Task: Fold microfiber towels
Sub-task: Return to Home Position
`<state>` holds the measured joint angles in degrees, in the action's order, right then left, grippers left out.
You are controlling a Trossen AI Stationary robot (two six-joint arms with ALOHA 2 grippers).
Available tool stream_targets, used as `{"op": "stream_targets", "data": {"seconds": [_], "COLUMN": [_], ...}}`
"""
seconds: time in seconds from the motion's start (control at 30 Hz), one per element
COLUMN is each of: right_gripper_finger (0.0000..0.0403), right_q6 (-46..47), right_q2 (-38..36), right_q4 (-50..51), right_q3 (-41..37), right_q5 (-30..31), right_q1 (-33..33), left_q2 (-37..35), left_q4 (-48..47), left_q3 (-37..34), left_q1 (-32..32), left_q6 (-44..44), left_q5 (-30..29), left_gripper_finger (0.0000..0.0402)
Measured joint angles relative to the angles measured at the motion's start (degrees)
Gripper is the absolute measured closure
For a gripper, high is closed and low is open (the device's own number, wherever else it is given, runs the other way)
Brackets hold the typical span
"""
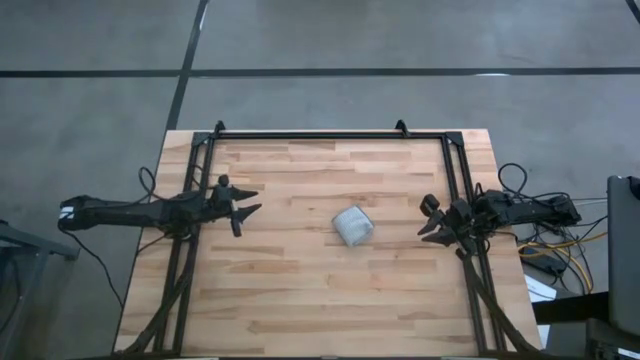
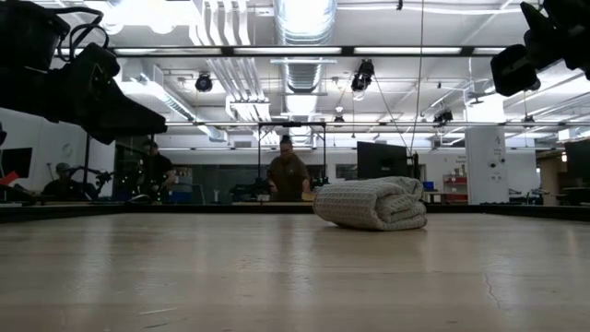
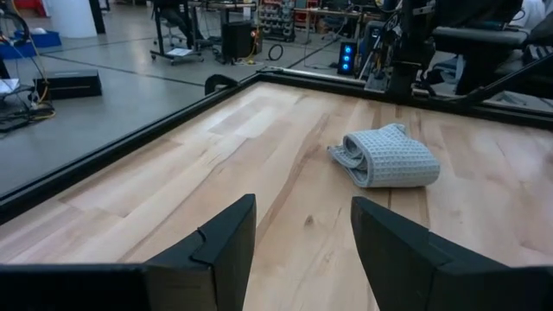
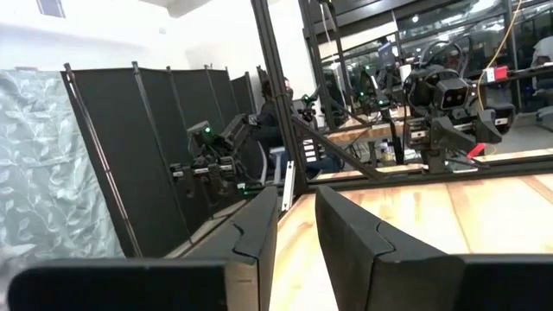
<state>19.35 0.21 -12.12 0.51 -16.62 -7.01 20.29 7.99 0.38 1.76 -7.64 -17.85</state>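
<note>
High view shows us the folded towel point(image 1: 352, 225) on the bench point(image 1: 300, 300); we see left gripper point(image 1: 248, 213) and right gripper point(image 1: 428, 222) flanking the towel, both clear of it, jaws apart.

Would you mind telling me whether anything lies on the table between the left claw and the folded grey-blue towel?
Nothing visible does: only bare wooden tabletop lies between the open left claw and the folded light grey-blue microfiber towel.

Two slender dark arms are seen: the left arm point(image 1: 130, 211) is marked with a small white logo point(image 1: 67, 212), and thin black cables point(image 1: 512, 177) are looped beside the right arm point(image 1: 520, 210). The left gripper point(image 3: 302, 207) is built with two broad, wedge-shaped black fingers point(image 3: 220, 246)
</note>
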Motion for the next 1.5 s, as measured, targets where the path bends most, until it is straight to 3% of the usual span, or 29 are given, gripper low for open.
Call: {"op": "stream_targets", "data": {"seconds": [1.5], "right_gripper_finger": [0.0329], "right_q6": [0.1], "right_q2": [0.0], "right_q4": [0.0], "right_q3": [0.0], "right_q5": [0.0], "right_q1": [0.0], "left_q2": [0.0], "left_q4": [0.1], "left_q3": [0.0], "left_q1": [0.0], "left_q6": [-0.1], "left_q5": [0.0], "left_gripper_finger": [0.0206]}}
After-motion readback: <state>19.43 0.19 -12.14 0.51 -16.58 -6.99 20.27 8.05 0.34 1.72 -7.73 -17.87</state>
